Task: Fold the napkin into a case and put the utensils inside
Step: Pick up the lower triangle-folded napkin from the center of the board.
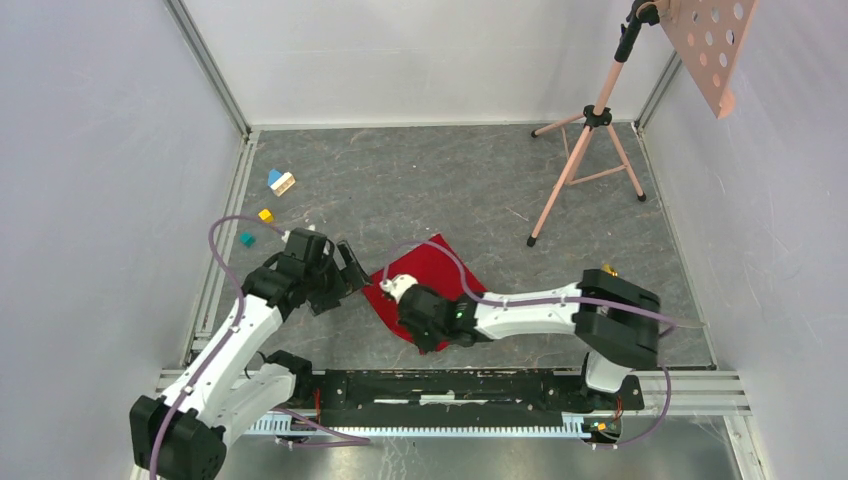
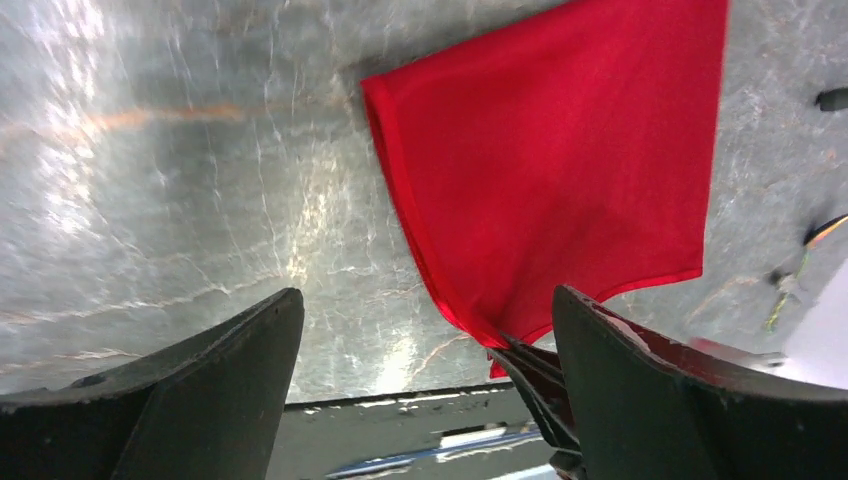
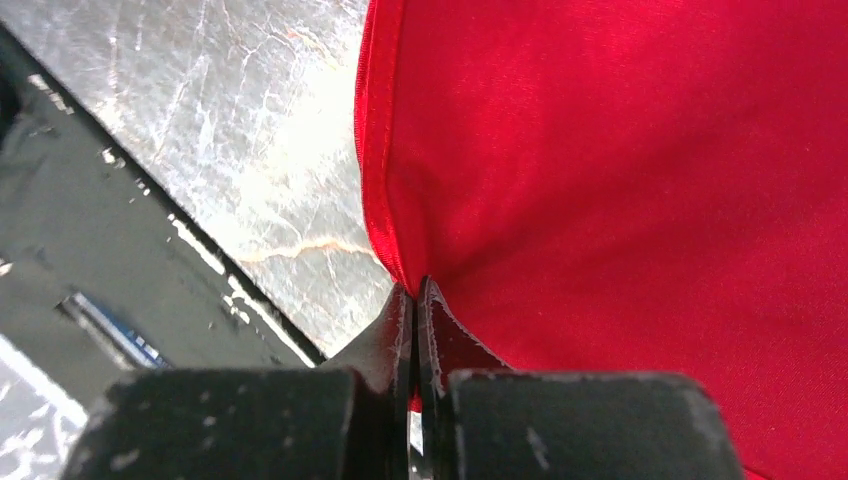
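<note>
The red napkin point(image 1: 432, 262) lies flat on the grey table, turned like a diamond; it also fills about the right half of the right wrist view point(image 3: 620, 180). My right gripper point(image 1: 418, 338) is shut on the napkin's near corner, the hem pinched between its tips point(image 3: 415, 290). My left gripper point(image 1: 352, 270) hovers open just left of the napkin, nothing between its fingers point(image 2: 425, 320). In the left wrist view the napkin point(image 2: 560, 170) reaches down to the right gripper's fingers point(image 2: 540, 372) at that corner. The utensils are out of view, and the case is yet to be folded from the napkin.
Small toy blocks sit at the back left: a blue-and-white one point(image 1: 281, 182), a yellow one point(image 1: 265, 215) and a teal one point(image 1: 246, 239). A pink tripod point(image 1: 590, 150) stands at the back right. A black rail point(image 1: 450, 385) runs along the near edge. Walls close in both sides.
</note>
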